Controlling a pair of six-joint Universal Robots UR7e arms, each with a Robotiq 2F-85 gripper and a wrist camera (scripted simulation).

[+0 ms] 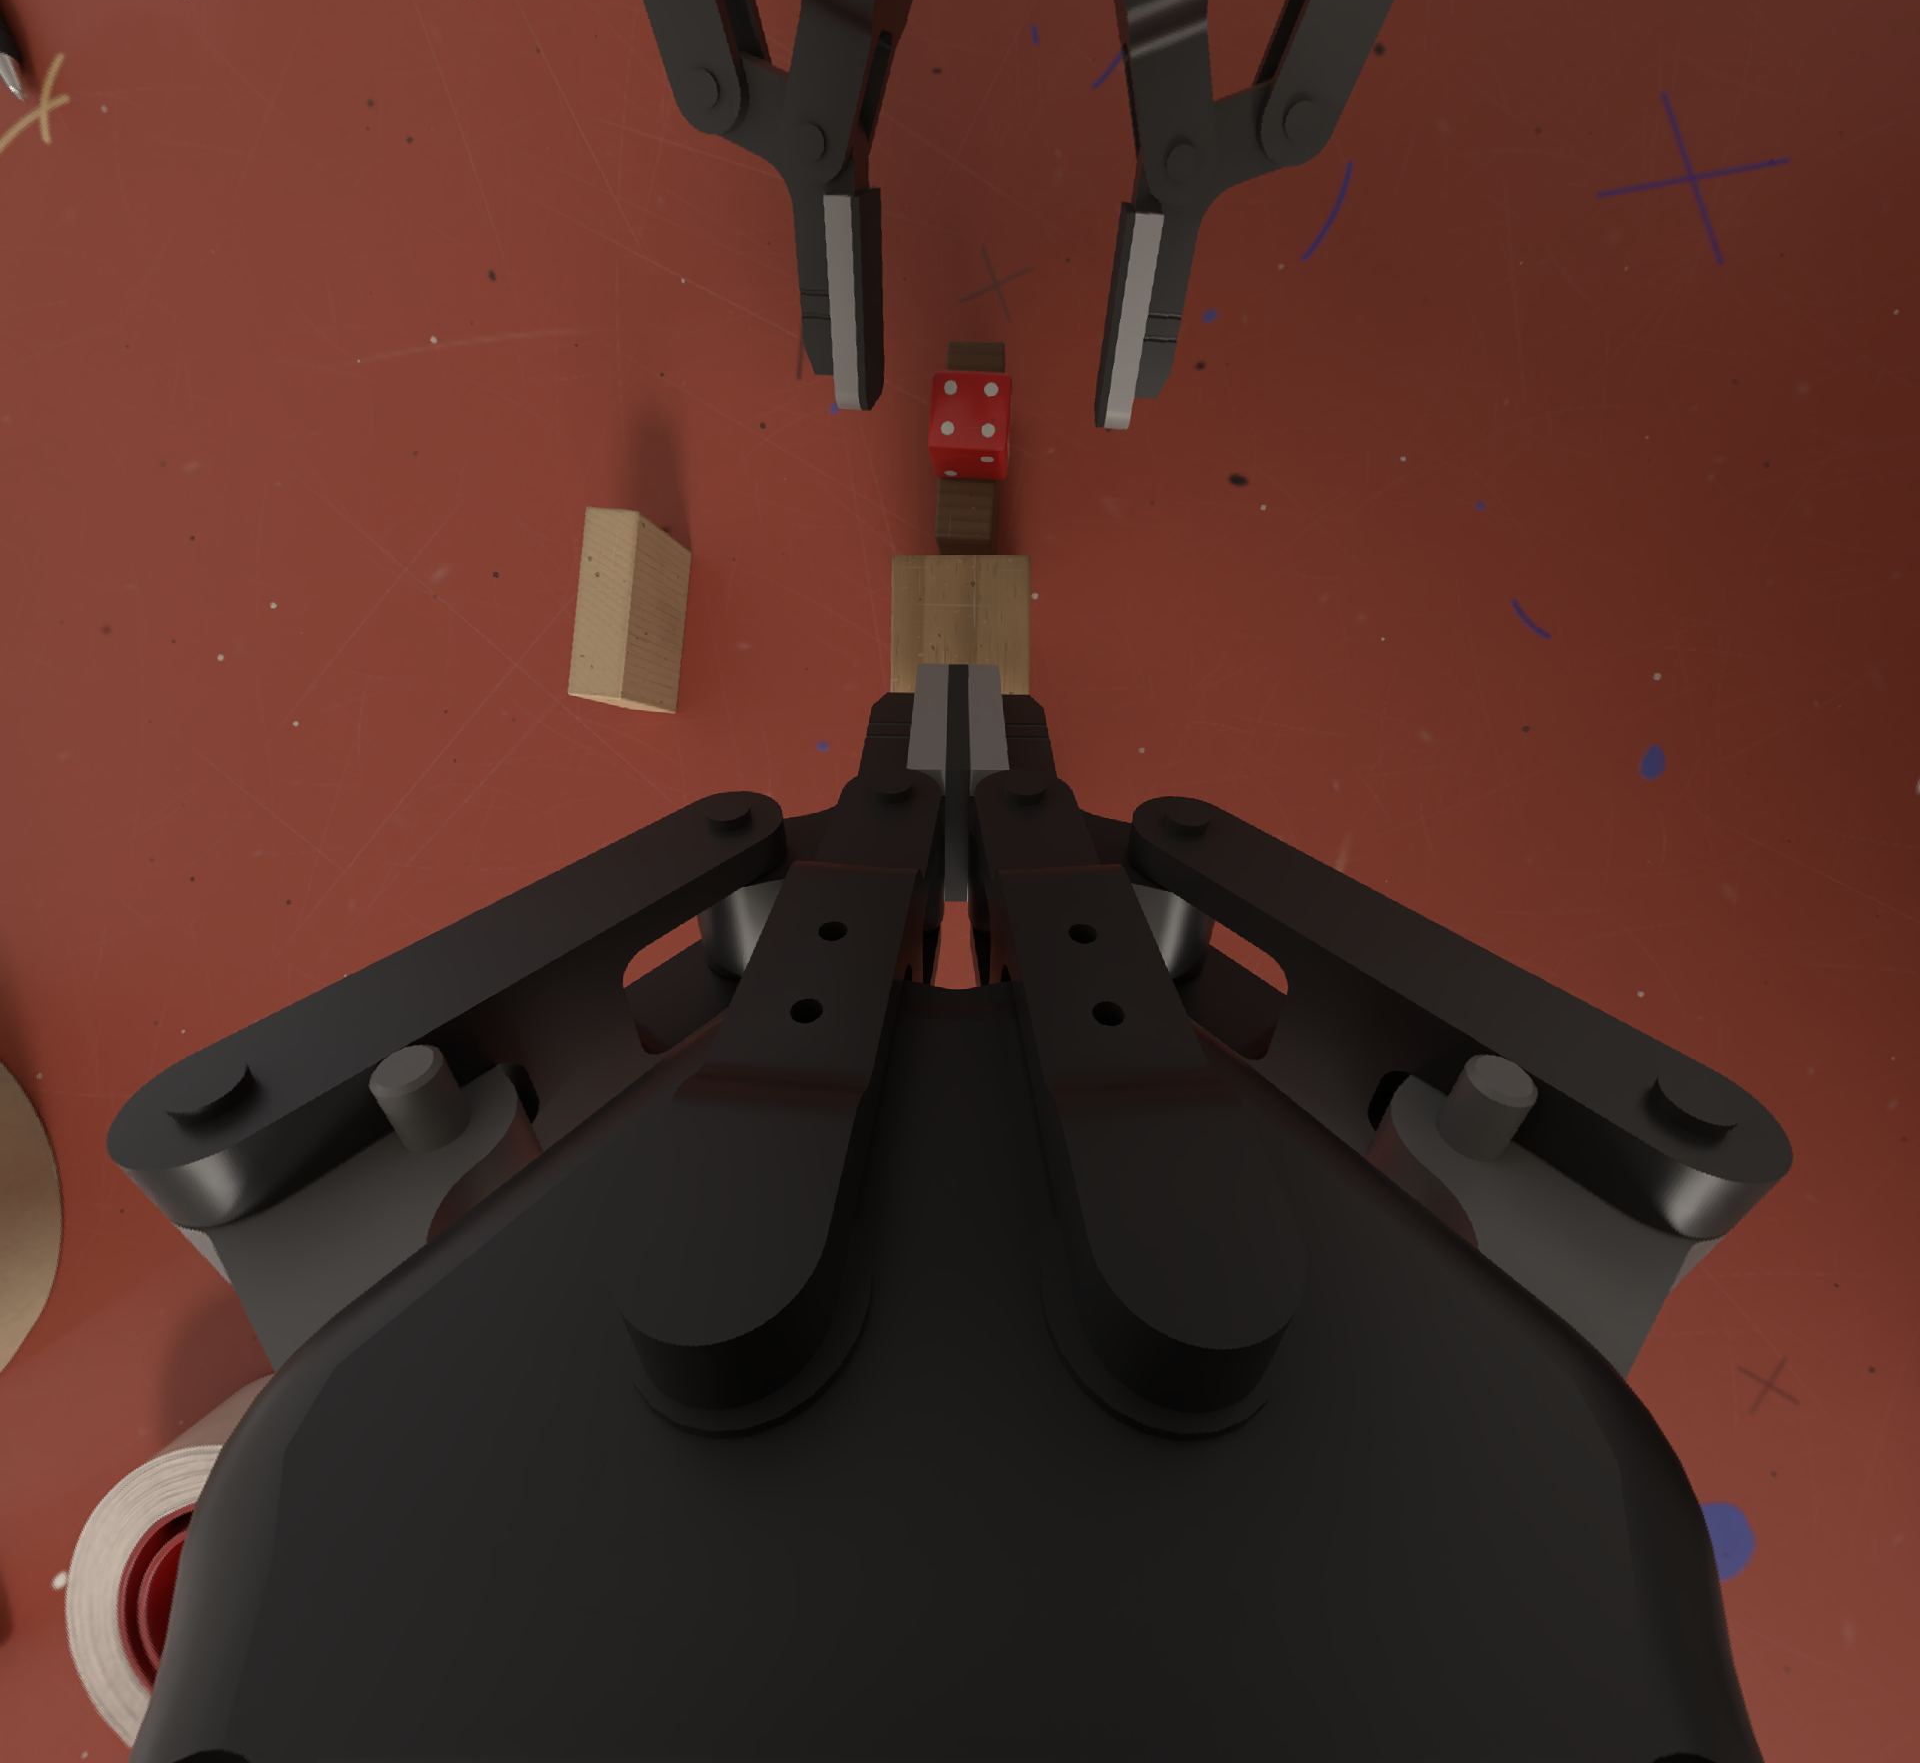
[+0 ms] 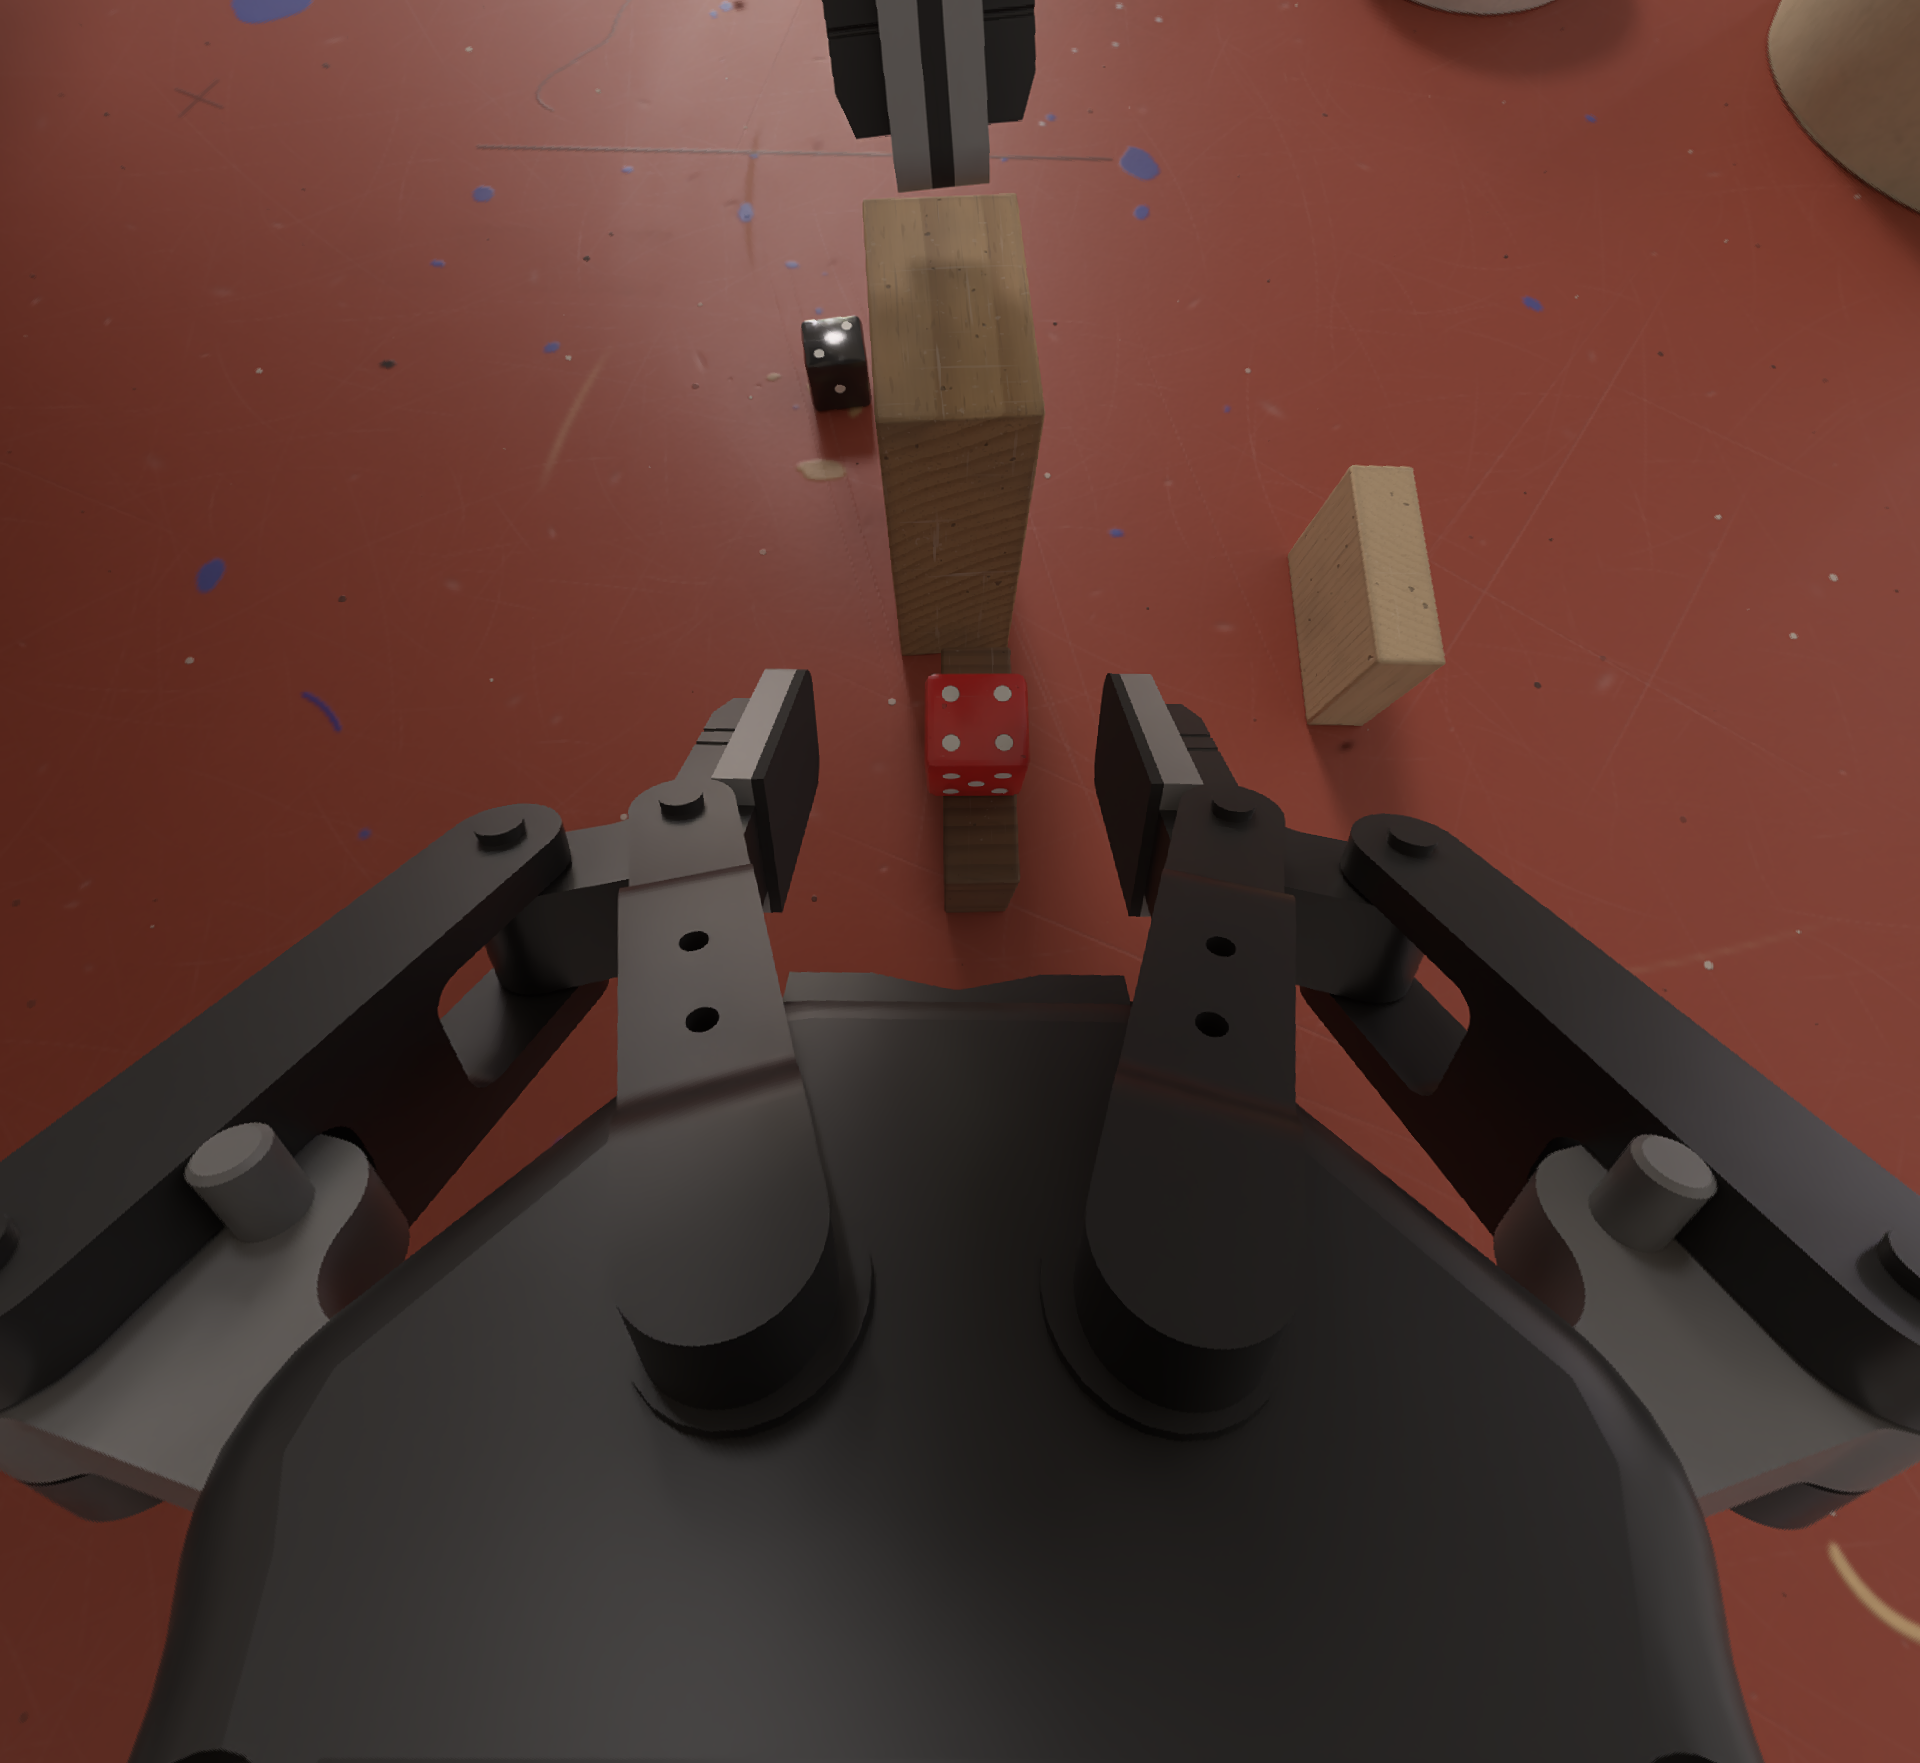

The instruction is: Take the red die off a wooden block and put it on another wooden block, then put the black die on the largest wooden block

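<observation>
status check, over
Right end effector open, straddling red die on small dark block. Left end effector shut. Black die untouched.

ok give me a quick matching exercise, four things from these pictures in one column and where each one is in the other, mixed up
Things:
1. red die
2. black die
3. left gripper
4. right gripper

Places or states:
A. on the table beside the largest block
B. open, either side of a die
C. on the small dark block
D. shut, above the largest block

Pairs: 1-C, 2-A, 3-D, 4-B
</observation>
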